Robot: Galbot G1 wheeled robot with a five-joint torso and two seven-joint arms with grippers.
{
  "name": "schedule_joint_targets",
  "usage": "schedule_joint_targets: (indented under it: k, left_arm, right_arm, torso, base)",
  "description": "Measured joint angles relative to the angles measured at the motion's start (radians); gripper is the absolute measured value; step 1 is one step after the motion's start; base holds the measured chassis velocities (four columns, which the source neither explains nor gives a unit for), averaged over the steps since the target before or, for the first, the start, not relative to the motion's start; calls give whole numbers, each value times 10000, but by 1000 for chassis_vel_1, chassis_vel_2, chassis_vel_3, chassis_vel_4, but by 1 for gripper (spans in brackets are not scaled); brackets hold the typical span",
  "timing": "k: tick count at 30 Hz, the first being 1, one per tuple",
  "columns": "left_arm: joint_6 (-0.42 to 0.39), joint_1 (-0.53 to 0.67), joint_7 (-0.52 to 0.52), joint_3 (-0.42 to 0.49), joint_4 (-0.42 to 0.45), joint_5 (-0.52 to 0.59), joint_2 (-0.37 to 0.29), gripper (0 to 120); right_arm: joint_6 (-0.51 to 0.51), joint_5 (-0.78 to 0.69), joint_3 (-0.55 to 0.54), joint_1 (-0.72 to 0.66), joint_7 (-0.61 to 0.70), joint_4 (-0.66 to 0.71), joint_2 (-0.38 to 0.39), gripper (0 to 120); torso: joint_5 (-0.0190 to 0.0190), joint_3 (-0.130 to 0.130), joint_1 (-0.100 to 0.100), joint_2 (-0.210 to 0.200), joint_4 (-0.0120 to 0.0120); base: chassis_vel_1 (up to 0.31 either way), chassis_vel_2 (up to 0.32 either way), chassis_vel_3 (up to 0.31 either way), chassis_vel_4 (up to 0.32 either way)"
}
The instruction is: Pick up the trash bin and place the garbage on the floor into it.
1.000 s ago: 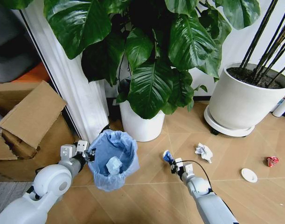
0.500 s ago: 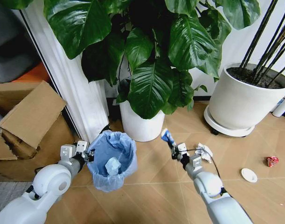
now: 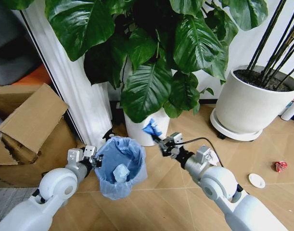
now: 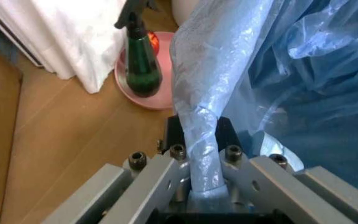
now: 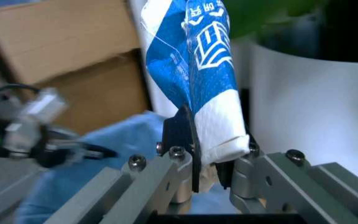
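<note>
The left gripper (image 3: pixel 91 156) is clamped on the rim of the trash bin (image 3: pixel 119 166), pinching a fold of its light-blue bag (image 4: pixel 199 121) between the jaws and holding the bin low over the floor (image 3: pixel 166 192), beside the white curtain (image 3: pixel 82 91). 1 pale crumpled piece (image 3: pixel 120 172) already lies inside the bin.

The right gripper (image 3: pixel 162 142) is closed on a blue-and-white wrapper (image 3: pixel 150 127), gripping its lower white end so that the printed blue part stands up above the jaws (image 5: pixel 195 60). In the head view the wrapper sits just beside the bin's rim on the robot's right, in front of the nearer white plant pot (image 3: pixel 137 132) and under the big leaves.

The step in hand looks like carrying this wrapper to the bin. The wrapper seems not yet over the opening, so the next move calls for bringing the right gripper a little further toward the robot's left until the wrapper hangs above the bag's mouth, then opening the jaws.

More garbage remains on the floor to the robot's right: crumpled white paper (image 3: pixel 212 155) close behind the right arm, a white disc (image 3: pixel 257 180) and a red crushed piece (image 3: pixel 280 166) further out.
</note>
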State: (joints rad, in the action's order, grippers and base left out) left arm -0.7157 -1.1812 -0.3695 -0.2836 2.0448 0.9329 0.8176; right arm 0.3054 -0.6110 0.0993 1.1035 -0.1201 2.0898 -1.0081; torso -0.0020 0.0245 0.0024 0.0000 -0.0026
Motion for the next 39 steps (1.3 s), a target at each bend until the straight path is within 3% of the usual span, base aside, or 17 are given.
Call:
schedule_joint_targets:
  k: [13,16,20,27,34,39]
  left_arm:
    - [-12,195,228,133,-95,-67,72,0]
    - [-13,207,230,139,-95,-69,96,0]
    - [-13,198,232,129,-77,-77,110,0]
    - [-12,138,246,84,-24,-88,64,0]
    - [22,118,270,43,-60,-175,99,0]
    - [36,48,277,-82,-60,-204,104,0]
  right_arm:
    - [60,-492,-2136,-875,63,-294,-41,6]
    - [72,-342,-2404,-941,256,-396,-61,14]
    - [88,-31,-2729,-1053,366,-641,-138,37]
    - [170,16,-2766,-1116,559,-621,-283,59]
    - [145,57,-2252,-940,715,-311,-309,88]
    - [134,157,-1441,-822,970,-265,-319,98]
  torso:
    - [1,0,0,0,0]
    - [-1,0,0,0,0]
    - [0,0,0,0,0]
    - [0,0,0,0,1]
    - [0,0,0,0,0]
    - [2,0,0,0,2]
  base:
    - [0,0,0,0]
    - [0,0,0,0]
    - [0,0,0,0]
    - [0,0,0,0]
    - [0,0,0,0]
    - [0,0,0,0]
